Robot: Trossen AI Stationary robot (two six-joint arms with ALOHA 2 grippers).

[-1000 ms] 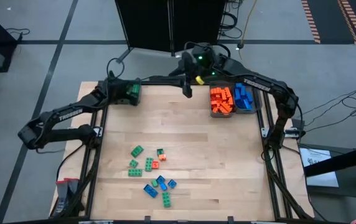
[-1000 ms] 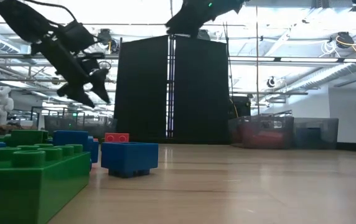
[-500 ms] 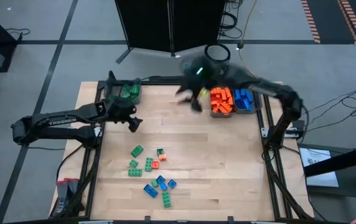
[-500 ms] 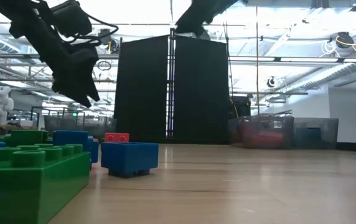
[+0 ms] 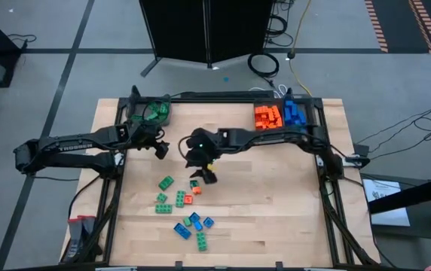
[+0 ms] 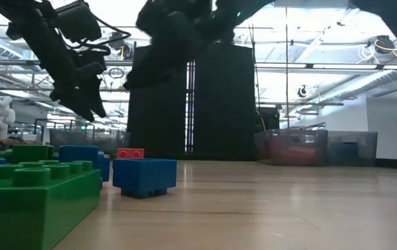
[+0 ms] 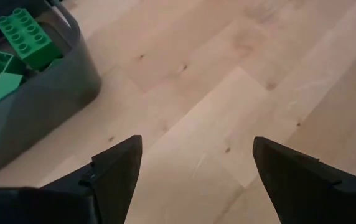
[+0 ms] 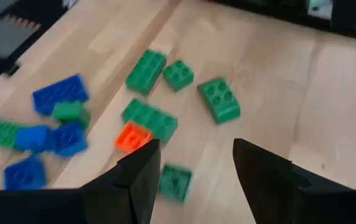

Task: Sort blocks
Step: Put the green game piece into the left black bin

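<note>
Right gripper (image 5: 206,175) now over loose blocks (image 8: 150,118).

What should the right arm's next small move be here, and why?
Probably lower the right gripper onto a loose block just ahead of it, likely the orange block or a green block. The gripper is open and empty, hanging above the scattered blocks, and unsorted blocks lie on the table. The left gripper, also open and empty, waits beside the green bin.
</note>
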